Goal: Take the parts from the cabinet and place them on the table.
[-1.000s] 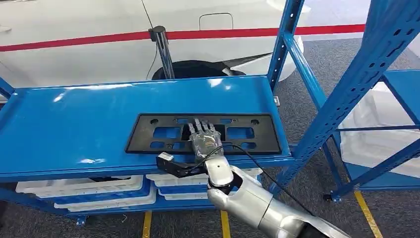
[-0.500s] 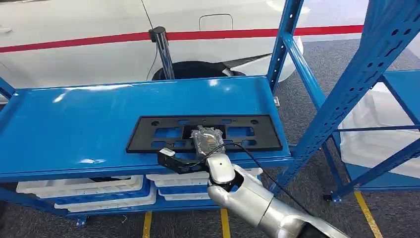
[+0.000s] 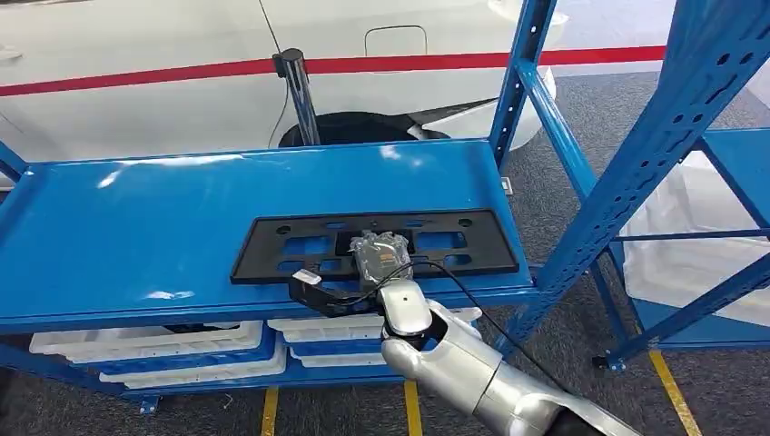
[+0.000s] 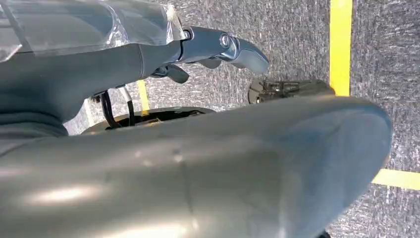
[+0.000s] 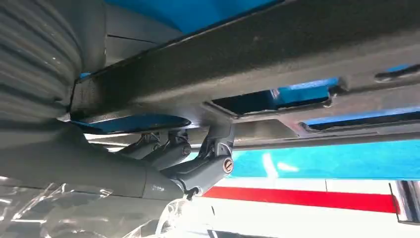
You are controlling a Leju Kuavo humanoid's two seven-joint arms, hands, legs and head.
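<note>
Head view: a second ago the right hand [image 3: 380,257] lay flat on the black plastic frame [image 3: 272,247] with fingers stretched out; now the fingers are curled down into the middle cut-outs. Judgement: the grasp is closing, lift not yet begun. The frame lies flat near the front edge of the blue cabinet shelf [image 3: 136,227].

Left wrist view: the left hand [image 4: 208,49] hangs over grey carpet [image 4: 297,39] with a yellow floor line [image 4: 341,44]; fingers loosely curled, holding nothing.

Right wrist view: the dark fingers [image 5: 208,158] hook against the frame's bar [image 5: 257,59], touching it. Whether the grip is fully tight I cannot tell.
</note>
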